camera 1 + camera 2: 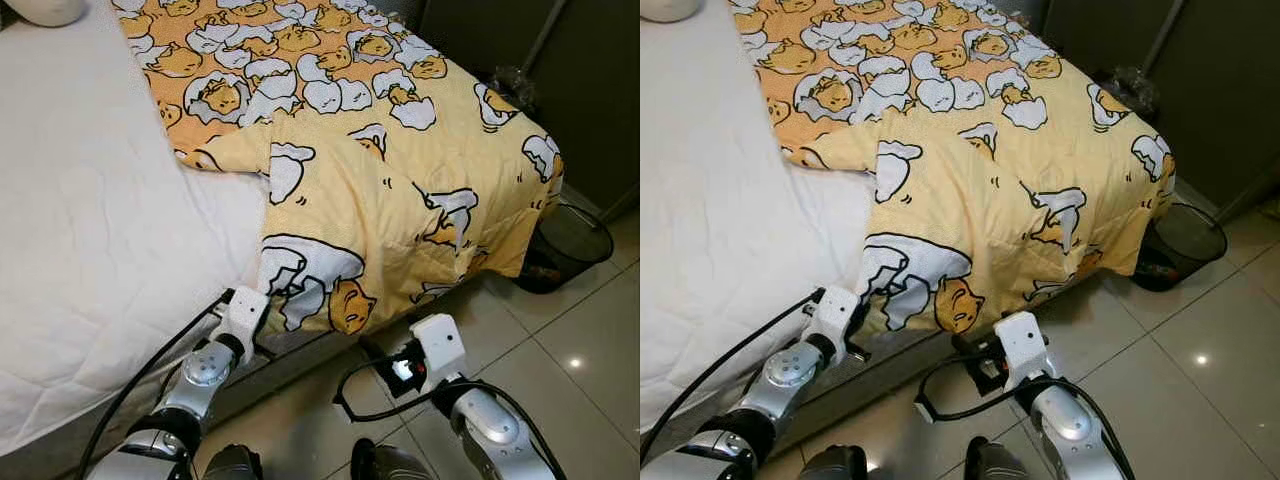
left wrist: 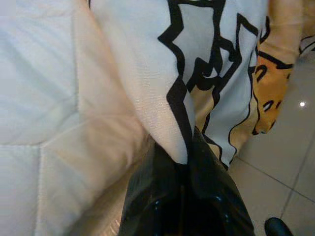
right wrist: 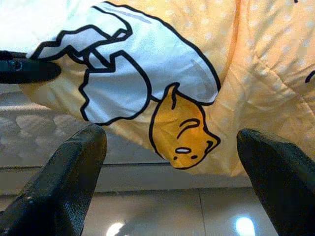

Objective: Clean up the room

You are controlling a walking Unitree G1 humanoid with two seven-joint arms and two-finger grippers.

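A yellow blanket (image 1: 380, 170) printed with cartoon eggs lies rumpled over the right side of the bed, and its lower edge hangs down the bed's side. My left gripper (image 2: 186, 158) is at the blanket's near corner by the mattress edge, shut on the fabric's hem (image 2: 172, 98). The left wrist (image 1: 243, 315) shows just below that corner. My right gripper (image 3: 170, 135) is open, low beside the bed, its fingers (image 3: 74, 167) spread below the hanging blanket edge and not touching it. The right wrist (image 1: 438, 348) is over the floor.
The white quilted mattress (image 1: 90, 220) is bare on the left, with a pillow (image 1: 45, 10) at its far corner. A black mesh waste bin (image 1: 565, 245) stands on the tiled floor (image 1: 570, 340) at the bed's far corner, against dark panels (image 1: 570, 80).
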